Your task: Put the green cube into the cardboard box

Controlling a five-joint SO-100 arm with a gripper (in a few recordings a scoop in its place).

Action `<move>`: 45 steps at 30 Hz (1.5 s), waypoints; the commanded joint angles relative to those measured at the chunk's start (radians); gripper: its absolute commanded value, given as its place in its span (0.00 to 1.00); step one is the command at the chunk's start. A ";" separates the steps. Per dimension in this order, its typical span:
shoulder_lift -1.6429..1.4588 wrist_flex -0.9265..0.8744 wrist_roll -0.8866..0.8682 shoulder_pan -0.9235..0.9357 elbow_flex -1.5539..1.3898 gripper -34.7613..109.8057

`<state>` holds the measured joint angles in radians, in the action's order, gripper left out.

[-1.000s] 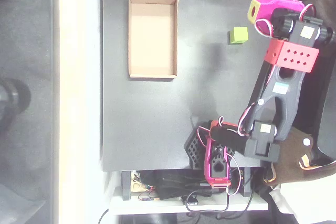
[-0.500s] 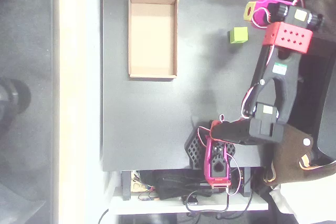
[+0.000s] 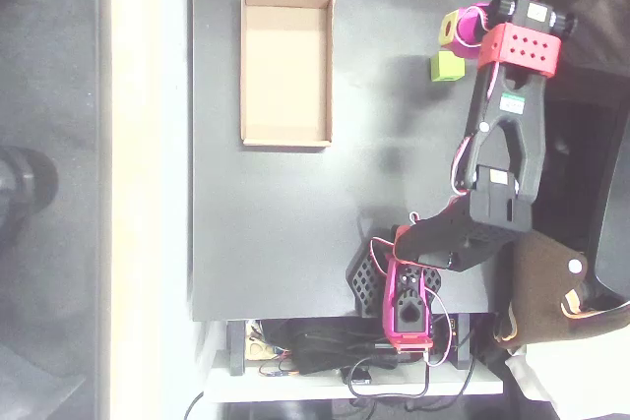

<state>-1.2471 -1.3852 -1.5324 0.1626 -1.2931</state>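
Green cube: one, a small lime cube (image 3: 446, 67) lying on the black table (image 3: 295, 213) near its upper right corner in the overhead view, well apart from the box.
Cube orientation: its sides run nearly square to the table edges; being a cube, it has no long axis.
Cardboard box: one shallow tan tray (image 3: 286, 66) at the upper left of the table, open side up, with a bare light-brown floor.
Box long axis: runs top to bottom in the overhead view, parallel to the table's left edge.
Gripper: one magenta gripper (image 3: 455, 29) with a yellow square tip, just above the cube in the picture.
Gripper state: I cannot tell whether the fingers are spread or pressed together from this angle.
Arm: one, dark grey with a red perforated block (image 3: 522, 48), reaching up the table's right side.
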 commanded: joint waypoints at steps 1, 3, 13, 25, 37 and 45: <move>-0.003 -0.009 -0.006 -0.020 0.021 0.50; 0.002 -0.009 -0.006 -0.031 0.021 0.50; 0.057 -0.009 -0.006 -0.075 0.020 0.50; 0.135 -0.009 -0.017 -0.060 0.018 0.50; 0.178 -0.015 -0.009 -0.017 0.017 0.50; 0.193 -0.014 -0.008 -0.002 0.018 0.49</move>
<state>-1.0416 -1.3852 -1.5309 0.1473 -1.2885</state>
